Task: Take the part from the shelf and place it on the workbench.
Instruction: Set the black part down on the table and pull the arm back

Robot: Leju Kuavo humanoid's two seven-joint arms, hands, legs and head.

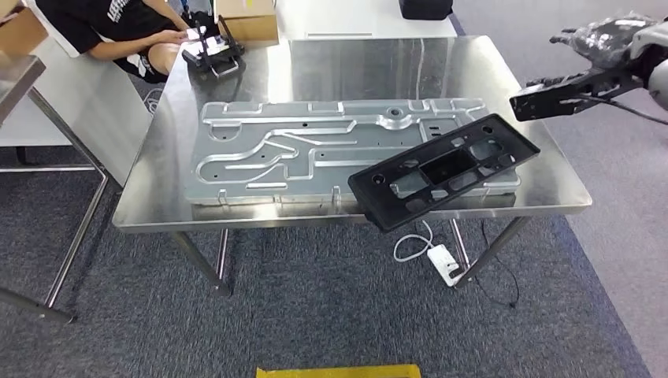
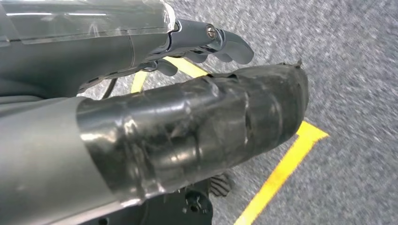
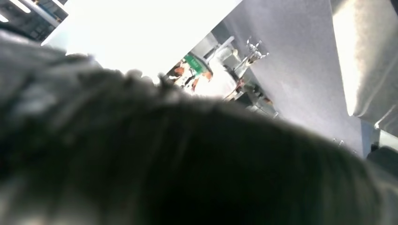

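At the upper left of the head view a person point(image 1: 118, 27) sits by a white table, with a cardboard box point(image 1: 246, 19) just to the right. A black controller point(image 1: 211, 53) lies on the far left corner of the shiny metal workbench point(image 1: 551, 169). In the middle of the bench lies a big flat metal plate point(image 1: 299, 153) with grooves in it. The black part point(image 1: 443, 171), a long flat frame with holes, rests tilted on the plate's right end, and its near corner sticks out past the front edge of the bench. A white plug strip point(image 1: 443, 264) lies on the grey carpet under it. At the upper right the right hand point(image 1: 587, 79) hangs in the air, apart from the part, fingers stretched out and holding nothing.

In the left wrist view the left hand point(image 2: 202, 117) hangs over carpet with yellow tape point(image 2: 281, 171); its fingers look loosely spread and empty, though the close view makes that hard to tell for sure.
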